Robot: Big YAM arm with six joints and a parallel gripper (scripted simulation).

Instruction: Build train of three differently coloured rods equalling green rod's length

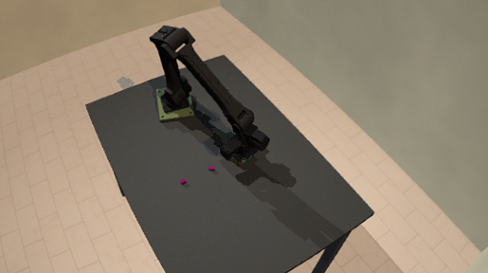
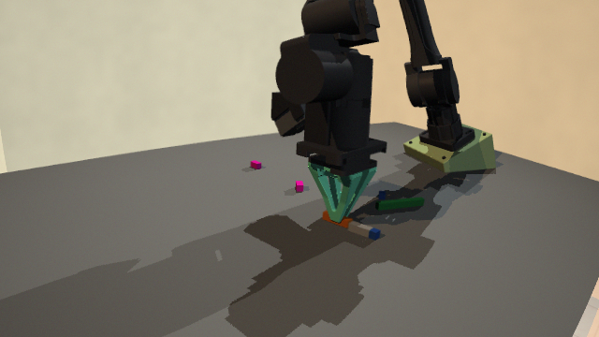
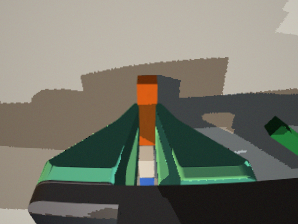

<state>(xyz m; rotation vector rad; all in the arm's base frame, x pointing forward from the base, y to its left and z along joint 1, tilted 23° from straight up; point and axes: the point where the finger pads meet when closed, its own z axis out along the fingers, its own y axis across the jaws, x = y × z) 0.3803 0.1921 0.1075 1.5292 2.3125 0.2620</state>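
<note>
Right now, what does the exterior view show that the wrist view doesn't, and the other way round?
Only the exterior shows two magenta rods, a second blue rod and the arm's base. Only the wrist looks straight down the orange-grey-blue line between the fingers. Both show the gripper shut on the orange rod, with the green rod apart beside.

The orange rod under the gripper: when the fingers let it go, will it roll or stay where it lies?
The orange rod shows flat faces and square ends, so it probably stays put, not rolls. It lies flat on the table, so tipping seems unlikely. It looks stiff; the gripper shut on it shows no bending.
</note>
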